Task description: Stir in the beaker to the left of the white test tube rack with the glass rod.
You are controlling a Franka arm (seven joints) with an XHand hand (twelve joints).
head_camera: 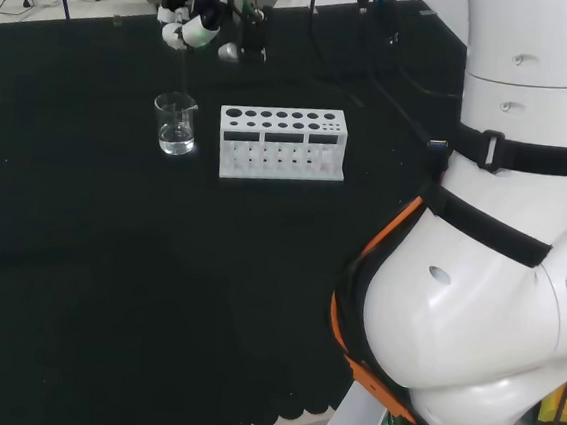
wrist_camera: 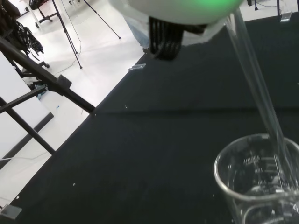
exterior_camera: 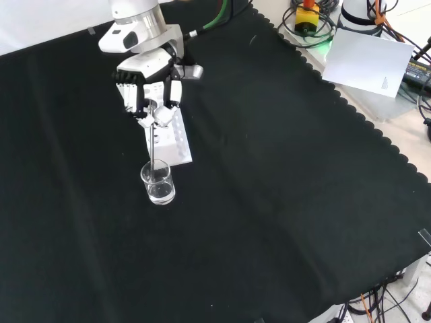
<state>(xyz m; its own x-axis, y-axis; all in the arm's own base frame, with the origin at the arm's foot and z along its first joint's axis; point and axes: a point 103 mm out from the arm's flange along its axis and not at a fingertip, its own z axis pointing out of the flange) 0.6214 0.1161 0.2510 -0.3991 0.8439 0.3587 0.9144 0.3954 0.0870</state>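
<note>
- the hand [exterior_camera: 149, 87] hangs above the black cloth [exterior_camera: 269, 202], over toward the bench's far edge in the head view, with its fingers [head_camera: 194, 33] curled in and pinching the top of the glass rod [exterior_camera: 154, 145].
- the rod drops almost straight down out of that pinch, and in the front view its lower end is inside the beaker [exterior_camera: 157, 182].
- close up from the wrist view, the glass rod [wrist_camera: 261, 93] slants across and passes over the rim into the beaker [wrist_camera: 257, 179]; the tip is hard to trace through the glass.
- the beaker [head_camera: 176, 123] stands upright, a little clear liquid showing at its bottom, just beside the white test tube rack [head_camera: 282, 143] and apart from it, on the rack's left in the head view.
- in the front view the white test tube rack [exterior_camera: 170, 138] sits farther up than the beaker, partly under the hand.
- rack and beaker are both well in from the bench's scalloped near edge in the head view.
</note>
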